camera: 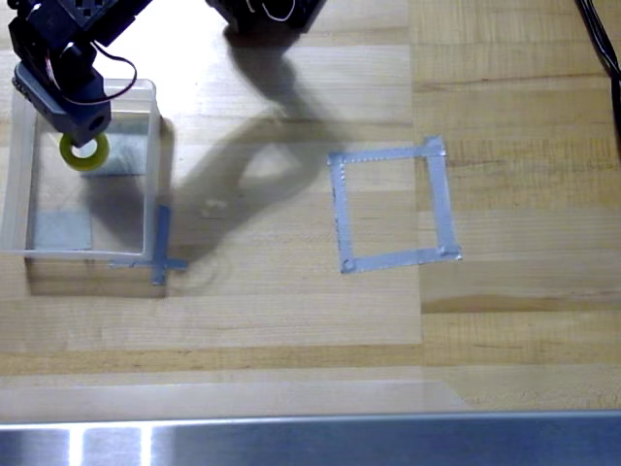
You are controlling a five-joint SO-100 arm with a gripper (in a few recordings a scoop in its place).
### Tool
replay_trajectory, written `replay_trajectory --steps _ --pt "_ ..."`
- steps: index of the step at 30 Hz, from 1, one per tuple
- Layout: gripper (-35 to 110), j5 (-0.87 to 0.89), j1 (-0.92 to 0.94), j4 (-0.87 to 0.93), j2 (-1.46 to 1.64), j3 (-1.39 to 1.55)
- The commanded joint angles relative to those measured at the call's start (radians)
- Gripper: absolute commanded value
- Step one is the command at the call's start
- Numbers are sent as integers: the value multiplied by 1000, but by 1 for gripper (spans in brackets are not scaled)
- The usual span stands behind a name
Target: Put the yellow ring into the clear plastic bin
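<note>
Steel-coloured edging runs along the near side of the worktop (291, 330), well clear of the clear plastic bin (19, 165), and the pale wood between them lies bare. Off to the right of the bin, well apart from it, sits a flat square outline of grey tape (393, 206), and a small tape cross (161, 260) lies just outside the bin's near right corner. Inside the bin's walls, toward its far side, the yellow ring (84, 153) shows bright, tucked right under the dark tool (85, 131). From above I cannot tell whether the tool is pinching the ring or has let it go, nor whether the ring rests on the bin's floor or hangs above it. To my eye the ring is well within the rim, so the thing to do well is a clean release: spread the fingers fully, then lift straight up, keeping off the far wall so the bin is not nudged.
</note>
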Motion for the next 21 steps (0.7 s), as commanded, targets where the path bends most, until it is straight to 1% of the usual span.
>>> replay_trajectory --steps 1,12,15,21 --pt "1 0 29 -66 -52 -81" --pt "2 -2 29 -232 -268 -81" --pt "2 -5 32 -249 -290 -81" --pt "2 -71 31 -284 -290 -83"
